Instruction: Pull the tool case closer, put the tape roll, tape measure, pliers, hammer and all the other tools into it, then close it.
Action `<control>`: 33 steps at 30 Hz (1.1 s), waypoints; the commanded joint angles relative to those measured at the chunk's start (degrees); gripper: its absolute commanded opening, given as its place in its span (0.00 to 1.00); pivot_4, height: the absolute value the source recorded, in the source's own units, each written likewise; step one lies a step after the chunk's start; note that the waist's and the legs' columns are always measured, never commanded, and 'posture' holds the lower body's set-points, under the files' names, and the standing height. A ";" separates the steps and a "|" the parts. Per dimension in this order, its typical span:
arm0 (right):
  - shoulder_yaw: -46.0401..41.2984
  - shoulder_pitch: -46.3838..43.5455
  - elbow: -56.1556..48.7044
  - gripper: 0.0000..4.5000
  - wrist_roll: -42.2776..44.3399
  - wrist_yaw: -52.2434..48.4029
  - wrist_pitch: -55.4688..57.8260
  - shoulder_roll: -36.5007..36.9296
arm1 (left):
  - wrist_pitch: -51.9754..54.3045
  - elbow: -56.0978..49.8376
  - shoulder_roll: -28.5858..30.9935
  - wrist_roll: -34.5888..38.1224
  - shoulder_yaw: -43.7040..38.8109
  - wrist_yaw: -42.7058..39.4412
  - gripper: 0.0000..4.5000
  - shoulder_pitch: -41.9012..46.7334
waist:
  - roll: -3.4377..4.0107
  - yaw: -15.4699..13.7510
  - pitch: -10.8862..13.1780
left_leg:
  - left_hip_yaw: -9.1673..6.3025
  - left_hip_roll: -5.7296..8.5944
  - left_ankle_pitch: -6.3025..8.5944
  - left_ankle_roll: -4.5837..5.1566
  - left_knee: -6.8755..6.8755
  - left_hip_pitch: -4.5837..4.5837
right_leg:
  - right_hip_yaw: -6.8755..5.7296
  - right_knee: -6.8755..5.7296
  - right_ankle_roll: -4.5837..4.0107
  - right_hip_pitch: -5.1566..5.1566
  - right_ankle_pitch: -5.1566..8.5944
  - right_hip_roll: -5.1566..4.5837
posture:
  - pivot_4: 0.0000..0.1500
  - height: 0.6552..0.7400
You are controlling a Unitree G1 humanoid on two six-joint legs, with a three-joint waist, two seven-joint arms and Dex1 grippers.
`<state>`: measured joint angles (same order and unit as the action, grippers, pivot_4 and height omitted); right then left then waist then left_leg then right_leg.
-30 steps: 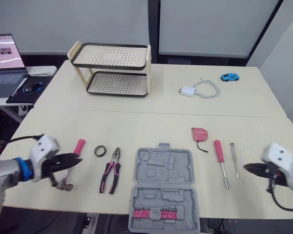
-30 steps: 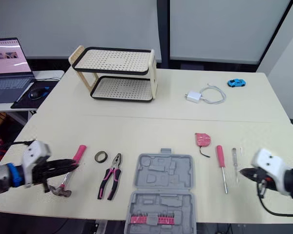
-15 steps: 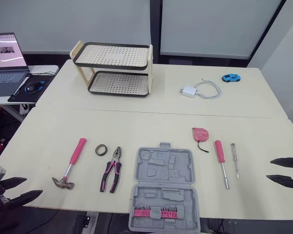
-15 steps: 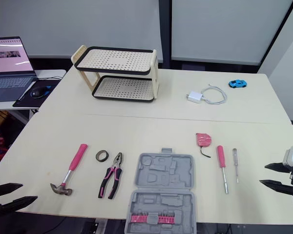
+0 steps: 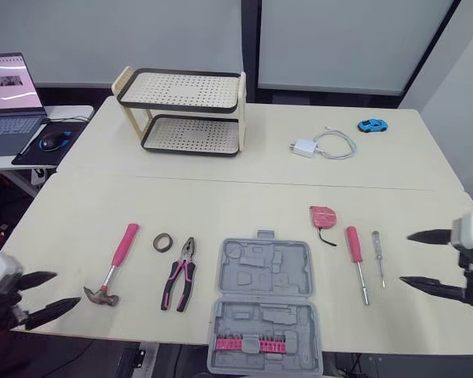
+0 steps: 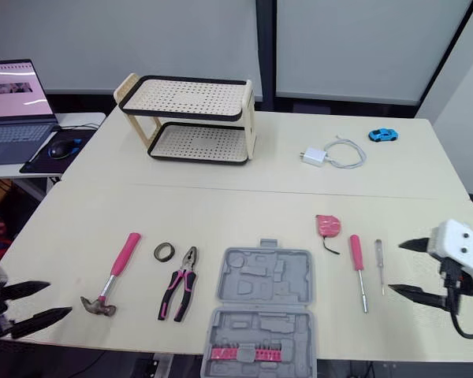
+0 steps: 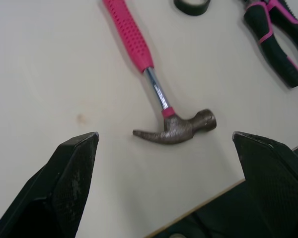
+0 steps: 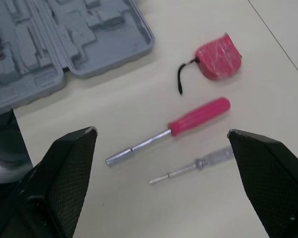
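Two-tier rack point(image 5: 181, 89), white charger point(image 5: 303, 147), blue toy car point(image 5: 370, 124), laptop point(image 5: 6, 102), mouse point(image 5: 54, 141).

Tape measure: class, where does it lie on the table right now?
In the left eye view the tape measure lies off the far right corner of the open tool case, next to the handle end of the pink screwdriver.

White boxy wrist housings point(image 6: 459, 244), tapered black jaws, thin black cable point(image 6: 455, 316)
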<state>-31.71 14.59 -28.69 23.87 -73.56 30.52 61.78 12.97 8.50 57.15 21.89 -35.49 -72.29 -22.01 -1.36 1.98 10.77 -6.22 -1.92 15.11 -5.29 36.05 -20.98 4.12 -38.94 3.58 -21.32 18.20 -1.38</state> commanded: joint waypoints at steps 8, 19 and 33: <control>20.07 -18.46 -12.49 1.00 11.43 10.32 8.63 -4.51 | -3.31 -2.90 2.18 -2.82 15.21 -2.79 0.96 15.98 | 0.04 -0.02 0.03 | -0.06 0.00 -0.01 -0.01 0.01 -0.05 | -0.03 -0.02 -0.16 -0.04 -0.14 0.03 | 1.00 0.94; 32.21 -25.77 -12.34 1.00 9.93 16.35 9.55 -8.30 | -15.23 14.23 -1.58 -10.61 30.62 -6.71 0.66 33.22 | 0.05 0.00 0.03 | -0.06 0.00 0.00 0.01 0.01 -0.22 | -0.07 -0.03 -0.16 -0.22 -0.14 0.04 | 1.00 0.94; 37.65 -26.70 -13.33 1.00 8.76 19.00 9.40 -10.75 | -28.43 35.79 -7.71 -18.87 39.05 -6.32 0.66 47.56 | 0.04 -0.05 0.02 | -0.22 0.01 -0.01 0.01 0.14 -0.64 | -0.22 -0.12 -0.16 -0.56 -0.16 0.06 | 1.00 0.94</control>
<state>5.94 -11.81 -40.27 32.66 -54.77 40.50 51.09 -13.56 42.43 49.41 4.10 3.33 -79.22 24.55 -1.32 1.93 10.79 -6.46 -1.91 15.10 -5.27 36.19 -21.64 3.90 -39.07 3.43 -21.89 18.04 -1.31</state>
